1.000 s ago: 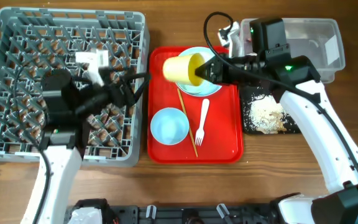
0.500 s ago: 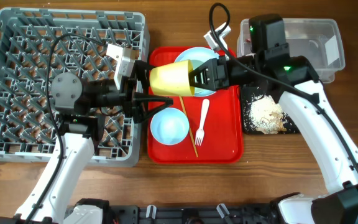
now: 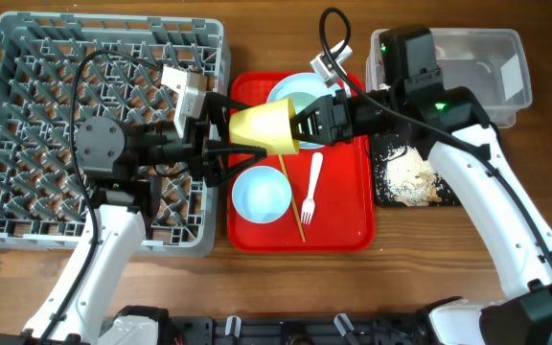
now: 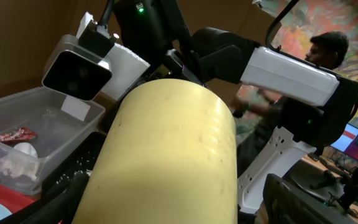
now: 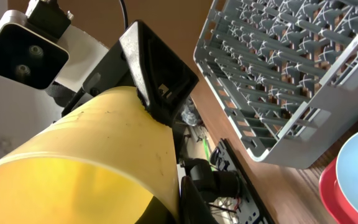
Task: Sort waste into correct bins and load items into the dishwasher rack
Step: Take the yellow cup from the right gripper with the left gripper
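Right now the right claw [image 3: 298, 123] is pinching the rim of the cup [image 3: 262, 127] and holding it on its side above the left part of the red tray [image 3: 348, 216]. The cup's open end is pointing right. Its bottom is pointing left, toward the rack [image 3: 113, 19].

The left claw [image 3: 241, 126] is reaching in from the rack side. It is standing wide open, with one finger on each side of the cup's bottom end. In the left wrist view both fingers are showing apart from the cup's sides. In the right wrist view one black finger is lying over the top of the cup, but I cannot tell if it is touching.

The plate [image 3: 290, 88] is sitting at the back of the red tray, partly hidden by the cup. A bowl [image 3: 262, 195] is sitting at the front left. The fork [image 3: 311, 182] and the chopstick [image 3: 297, 216] are lying just right of it.

The black bin [image 3: 448, 198] is sitting right of the red tray, holding the scraps [image 3: 410, 177]. Behind it, the tub [image 3: 468, 57] is holding the wrapper [image 4: 14, 134] and the napkin [image 4: 17, 165].
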